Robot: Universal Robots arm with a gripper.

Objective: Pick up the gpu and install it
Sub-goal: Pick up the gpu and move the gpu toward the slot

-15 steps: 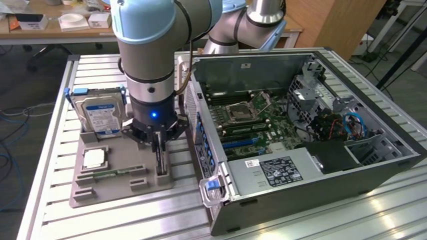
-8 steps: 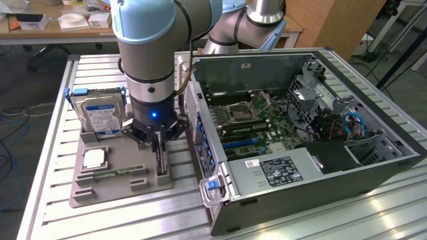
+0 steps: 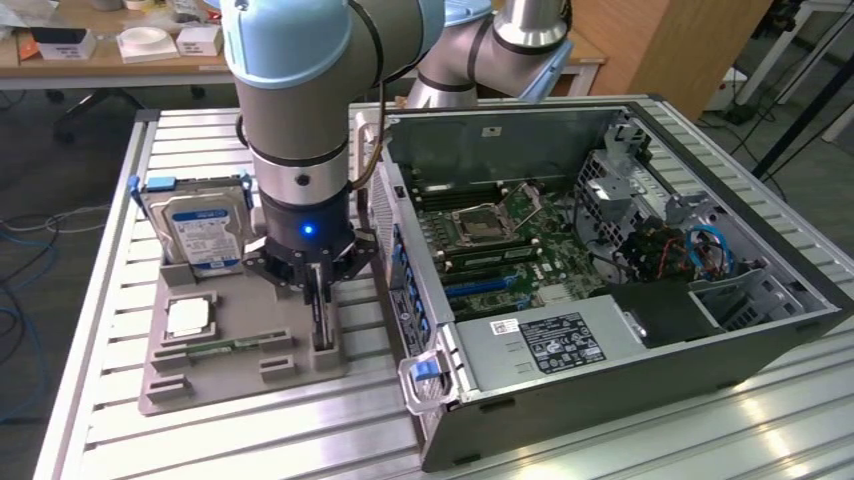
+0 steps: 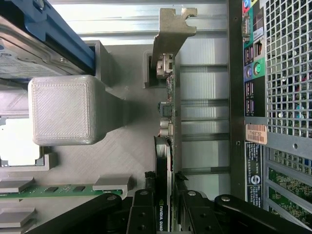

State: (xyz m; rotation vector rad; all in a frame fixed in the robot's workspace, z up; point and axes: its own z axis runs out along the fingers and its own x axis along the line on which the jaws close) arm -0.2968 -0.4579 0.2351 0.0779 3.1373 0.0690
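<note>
Beside the open computer case (image 3: 601,400), the gpu (image 4: 165,122) stands on edge in a slot of the grey holder (image 3: 227,385) on the worktop (image 3: 94,390), its silver bracket (image 4: 170,34) at one end. The end effector (image 4: 164,192) is clenched on the card's top edge, one finger on each side. A thin edge grip may let the card pivot; a slanted lift could jam it in the slot or knock the bracket against the case wall. The arm's wrist points straight down over the holder.
</note>
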